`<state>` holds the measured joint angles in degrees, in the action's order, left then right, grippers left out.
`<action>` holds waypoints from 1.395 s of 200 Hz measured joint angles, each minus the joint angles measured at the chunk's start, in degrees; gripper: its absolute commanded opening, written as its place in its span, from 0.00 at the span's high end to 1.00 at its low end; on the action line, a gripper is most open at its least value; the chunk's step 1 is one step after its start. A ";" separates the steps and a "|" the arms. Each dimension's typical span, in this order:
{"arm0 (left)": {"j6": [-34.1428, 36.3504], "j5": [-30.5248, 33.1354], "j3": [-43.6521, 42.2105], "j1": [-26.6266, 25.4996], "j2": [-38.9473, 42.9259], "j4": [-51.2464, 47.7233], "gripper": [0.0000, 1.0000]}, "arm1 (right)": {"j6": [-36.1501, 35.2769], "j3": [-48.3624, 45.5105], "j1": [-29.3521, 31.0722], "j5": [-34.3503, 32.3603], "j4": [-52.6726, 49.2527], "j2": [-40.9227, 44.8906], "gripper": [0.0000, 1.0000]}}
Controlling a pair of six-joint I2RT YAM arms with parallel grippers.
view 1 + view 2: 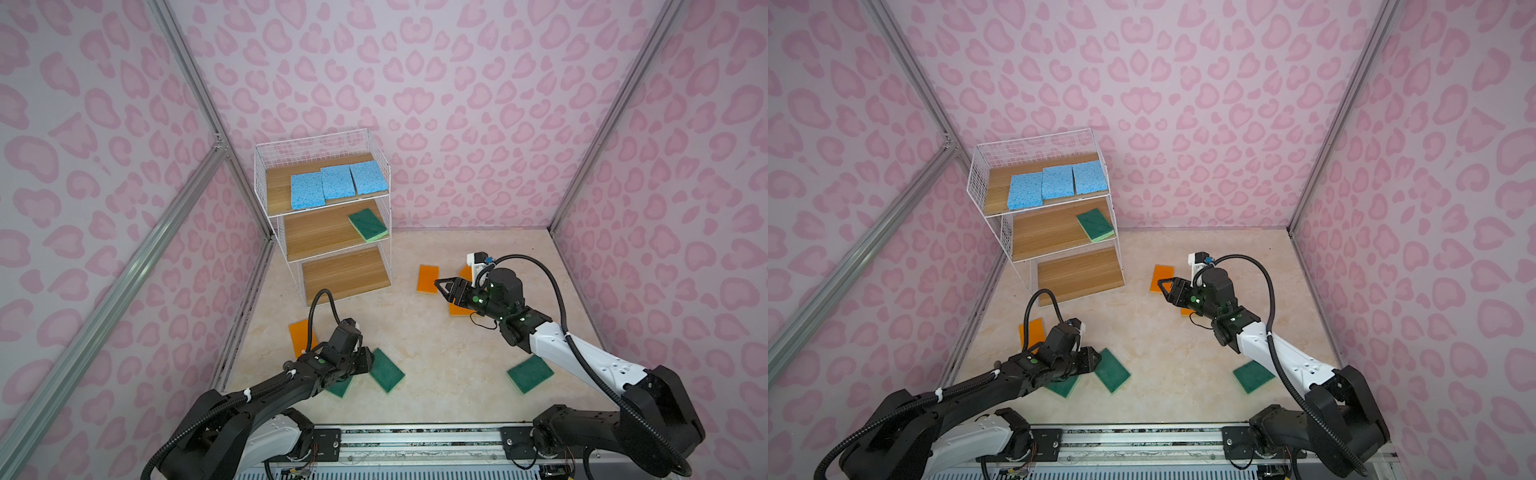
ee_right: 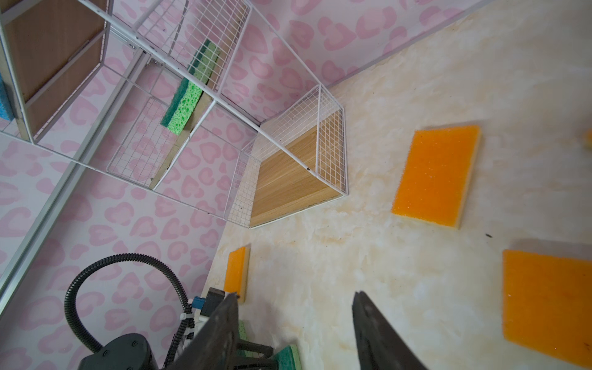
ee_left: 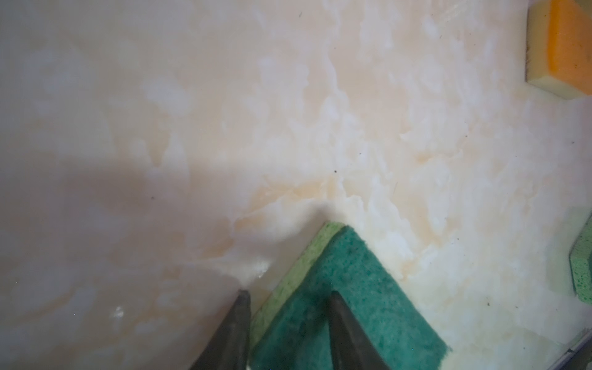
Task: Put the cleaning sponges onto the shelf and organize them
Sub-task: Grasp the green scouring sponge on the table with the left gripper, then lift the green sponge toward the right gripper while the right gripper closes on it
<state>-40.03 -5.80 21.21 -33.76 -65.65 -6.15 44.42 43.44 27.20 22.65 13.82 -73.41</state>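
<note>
In both top views the shelf [image 1: 320, 239] [image 1: 1046, 237] stands at the table's [image 1: 457, 365] far left corner. Three blue sponges [image 1: 334, 183] lie on its top board, and one green sponge [image 1: 368, 224] lies at the middle board's right edge.

In the left wrist view the left gripper [image 3: 288, 291] straddles the edge of another green sponge [image 3: 368, 304] on the table. It is closing but does not pinch it yet.

In the right wrist view the right gripper [image 2: 296, 293] stands apart and empty, near an orange sponge [image 2: 435, 173].
</note>
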 measured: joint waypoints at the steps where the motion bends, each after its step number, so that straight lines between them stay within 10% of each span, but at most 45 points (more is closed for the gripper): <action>1: 0.00 0.00 0.00 0.00 0.00 0.00 0.71 | 0.00 -0.04 -0.02 0.02 0.00 0.02 0.42; 59: -0.66 0.02 3.74 -0.02 1.75 -1.49 0.90 | 0.70 -1.68 -1.05 2.08 0.37 0.17 0.41; 279: -4.13 -14.62 25.79 16.48 7.06 -2.43 0.96 | 5.55 -1.57 5.70 17.70 15.74 -11.43 0.31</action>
<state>-44.16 -20.43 47.00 -17.28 -58.59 -8.58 49.98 41.87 32.91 40.36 29.56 -84.84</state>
